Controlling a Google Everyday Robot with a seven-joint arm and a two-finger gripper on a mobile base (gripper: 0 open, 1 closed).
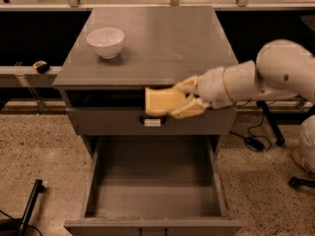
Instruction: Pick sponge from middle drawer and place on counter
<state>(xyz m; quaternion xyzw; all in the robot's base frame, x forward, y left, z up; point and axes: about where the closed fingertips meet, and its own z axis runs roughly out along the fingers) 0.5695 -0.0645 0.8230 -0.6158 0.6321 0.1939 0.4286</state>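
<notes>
The pale yellow rectangular foam sponge (160, 101), just one, is clamped between my single cream two-finger gripper (183, 100), in the air before the tagged grey drawer front (108, 122), above one open flat-floored grey middle drawer (152, 181). I count one round white bowl (105, 42) on the smooth grey counter (162, 43).

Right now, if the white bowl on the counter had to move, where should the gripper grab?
Take the bowl by its rim from above, one finger inside, one outside: it stands upright and open on the counter, and its round wall looks awkward for a side pinch. The gripper is at the cabinet front, shut on the sponge, so that goes down first.
</notes>
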